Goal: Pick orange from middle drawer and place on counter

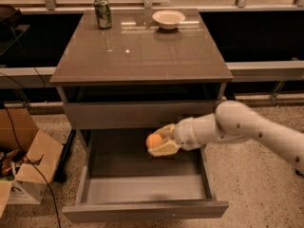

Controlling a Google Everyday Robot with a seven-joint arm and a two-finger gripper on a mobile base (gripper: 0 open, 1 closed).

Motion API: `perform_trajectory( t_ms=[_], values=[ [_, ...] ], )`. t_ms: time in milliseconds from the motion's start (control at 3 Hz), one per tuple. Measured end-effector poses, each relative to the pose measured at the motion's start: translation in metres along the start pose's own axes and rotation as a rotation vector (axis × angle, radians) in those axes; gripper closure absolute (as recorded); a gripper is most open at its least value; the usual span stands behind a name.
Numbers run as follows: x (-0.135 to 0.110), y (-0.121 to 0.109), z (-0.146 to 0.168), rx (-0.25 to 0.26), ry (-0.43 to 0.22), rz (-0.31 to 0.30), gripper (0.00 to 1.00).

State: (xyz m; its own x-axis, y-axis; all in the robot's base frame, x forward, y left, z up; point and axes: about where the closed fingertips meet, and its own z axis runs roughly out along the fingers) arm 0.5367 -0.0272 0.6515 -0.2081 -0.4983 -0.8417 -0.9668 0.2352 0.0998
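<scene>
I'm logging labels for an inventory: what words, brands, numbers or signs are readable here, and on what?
Green drink can on the glossy grey-brown counter: print too blurred to read.
Brown cardboard box at the left: markings too blurred to read.
White bowl, small round orange, pale two-finger gripper holding it over the open grey middle drawer: no text.

Place: lab-like robot test area
Evidence: drawer cabinet [142, 114] alone on speckled floor [247, 184]; open cardboard box [28, 151] beside it
Arm: gripper [159, 141] over middle drawer [142, 189], clasping orange [153, 140]
</scene>
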Motion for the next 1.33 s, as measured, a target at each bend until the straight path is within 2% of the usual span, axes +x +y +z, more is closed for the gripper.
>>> perform_trajectory(
  t_ms=[333,667,1000,1333],
  values=[
    [-0.052,-0.02,-0.052,0.049,0.024,-0.117,1.0],
    [-0.105,-0.053,-0.083,0.077,0.055,-0.235,1.0],
    [-0.15,-0.09,-0.089,0.07,0.112,-0.307,1.0],
    [-0.189,-0.102,-0.093,0.094,0.088,-0.36,1.0]
  ],
)
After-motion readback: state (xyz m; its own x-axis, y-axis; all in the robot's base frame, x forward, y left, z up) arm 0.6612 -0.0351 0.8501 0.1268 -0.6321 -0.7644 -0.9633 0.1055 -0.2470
